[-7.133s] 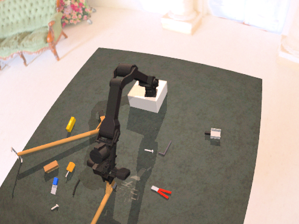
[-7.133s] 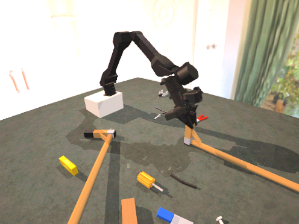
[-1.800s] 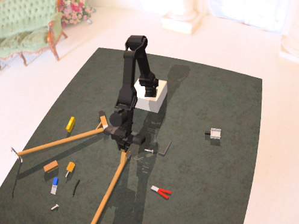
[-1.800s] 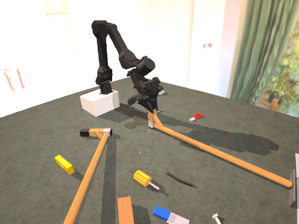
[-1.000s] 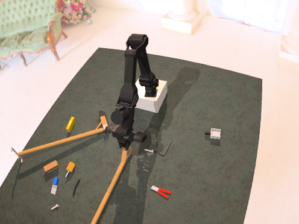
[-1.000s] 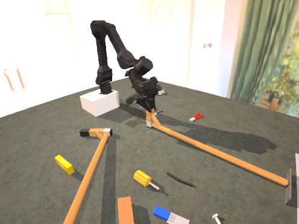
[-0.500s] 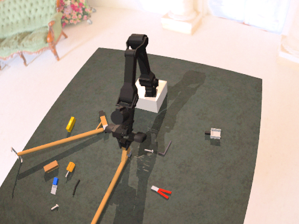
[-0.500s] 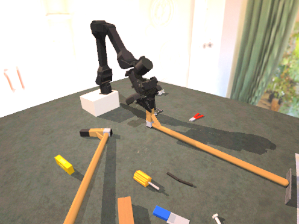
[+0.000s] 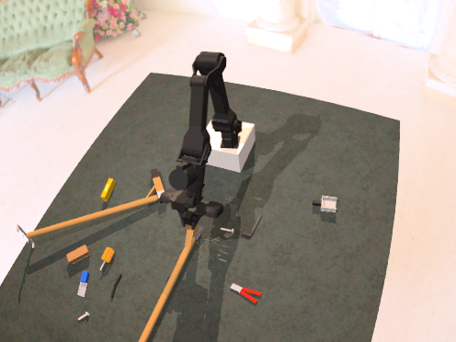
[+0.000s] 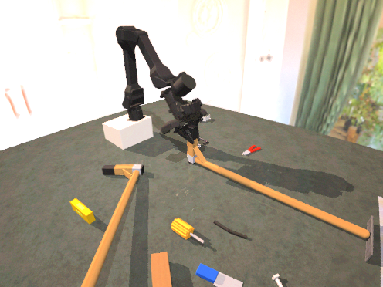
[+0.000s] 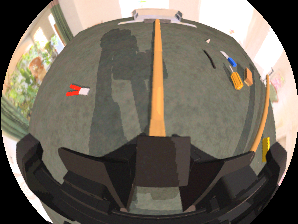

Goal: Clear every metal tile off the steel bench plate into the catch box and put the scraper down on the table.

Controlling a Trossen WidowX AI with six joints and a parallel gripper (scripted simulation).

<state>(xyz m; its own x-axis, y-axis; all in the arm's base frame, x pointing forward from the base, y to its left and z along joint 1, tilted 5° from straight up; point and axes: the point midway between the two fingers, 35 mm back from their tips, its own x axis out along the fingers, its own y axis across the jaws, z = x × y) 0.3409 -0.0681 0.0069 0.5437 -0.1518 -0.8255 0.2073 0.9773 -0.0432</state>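
Observation:
My gripper (image 9: 190,224) (image 10: 191,140) (image 11: 160,162) is shut on the dark grip end of the long scraper and holds that end up near the table. The scraper (image 9: 165,294) (image 10: 278,196) (image 11: 157,75) has a long wooden shaft reaching away from the arm. Its flat grey blade (image 10: 369,239) is at the far end, beside a pale edge (image 10: 381,224) cut off by the frame. In the wrist view the blade meets the near side of a pale plate and a pale box (image 11: 157,12), small at the top. No metal tiles can be made out; the top view does not show the plate.
A second long wooden-shafted tool (image 9: 92,217) (image 10: 116,220) lies to the left. Red pliers (image 9: 245,292) (image 10: 252,150) (image 11: 78,90), a hex key (image 9: 253,227), a screwdriver (image 9: 108,255) (image 10: 182,228), a yellow block (image 9: 108,189) (image 10: 82,211) and a brown block (image 9: 78,254) (image 10: 160,270) lie around.

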